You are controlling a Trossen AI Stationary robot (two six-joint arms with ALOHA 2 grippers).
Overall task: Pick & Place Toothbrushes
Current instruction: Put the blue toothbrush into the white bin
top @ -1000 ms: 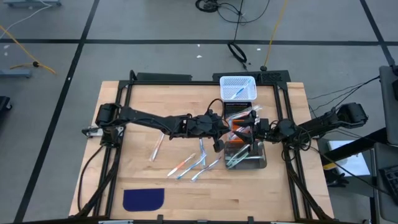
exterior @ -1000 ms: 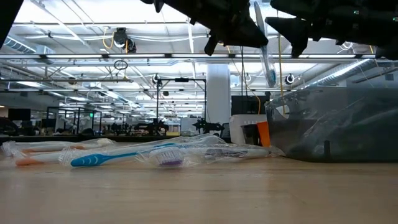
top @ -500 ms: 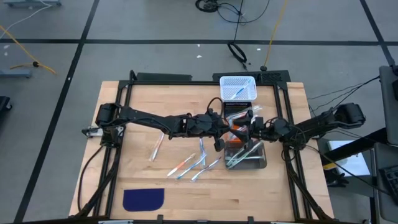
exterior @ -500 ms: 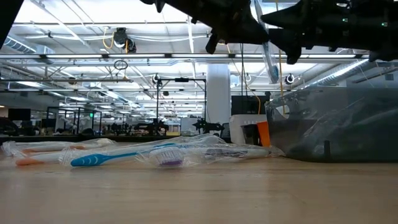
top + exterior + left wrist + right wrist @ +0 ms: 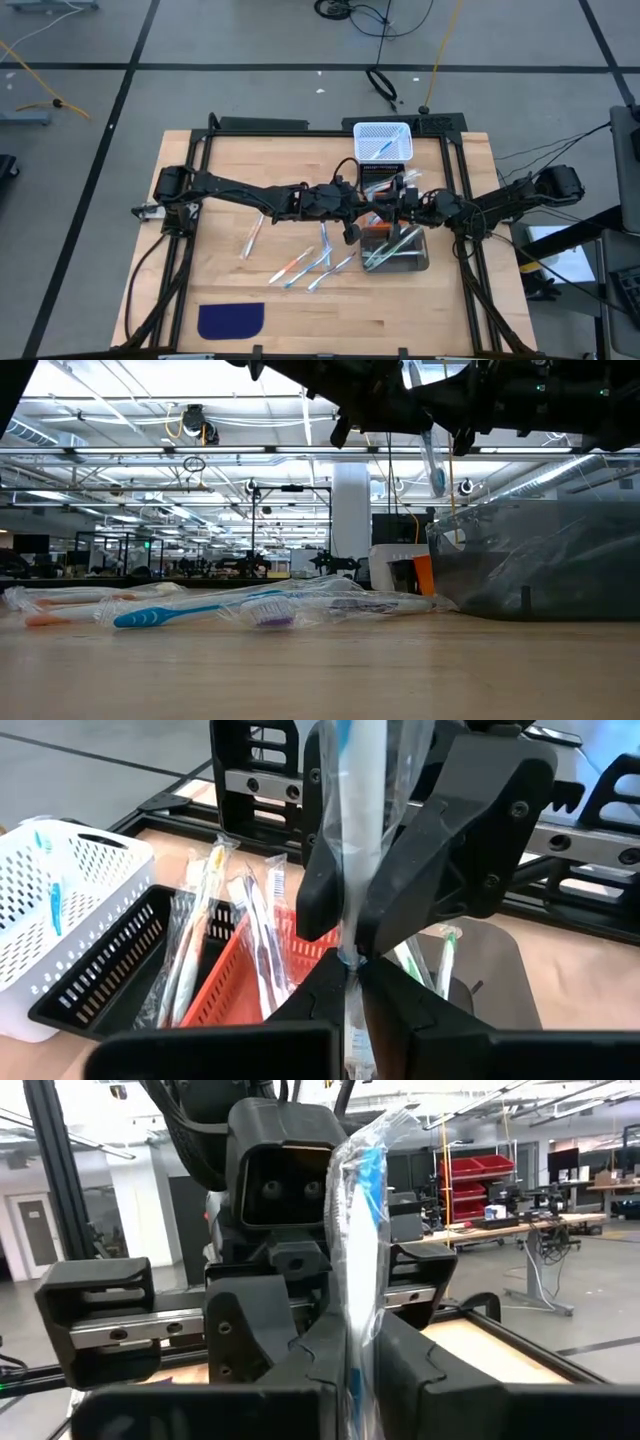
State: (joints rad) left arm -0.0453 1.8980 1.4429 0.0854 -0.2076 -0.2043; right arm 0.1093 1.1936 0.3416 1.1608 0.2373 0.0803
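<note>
Right gripper (image 5: 403,203) has slid in toward the left gripper (image 5: 362,208) over the last second; the left arm has stayed put. Both now meet above the bins, mid-air handoff.

Wrapped toothbrush (image 5: 352,840) hangs upright between them: clear crinkly plastic sleeve, blue stick inside, bristle end down in the low view (image 5: 432,460). Left fingers (image 5: 400,1000) pinch it at the sleeve; right gripper's jaws are closed in around it too, per the right wrist view (image 5: 355,1210), though full clamp is hard to confirm.

Handling, as a judgement: very light, stiff stick, but the sleeve is slick and loose, so it can slip or twist inside the wrap. Better to grip on the stick's body mid-length, not on empty film at the ends.

Elsewhere: loose toothbrushes (image 5: 310,265) lie on the table (image 5: 200,210) left of the bins, each wrapped, with blue or orange accents; seen flat in the low view (image 5: 190,612). More sit in the black tray (image 5: 378,174), the red tray (image 5: 225,985) and the clear bin (image 5: 400,255). One blue one is in the white basket (image 5: 383,142). Dark blue cloth patch (image 5: 230,320) lies near the table's front edge, untouched.
</note>
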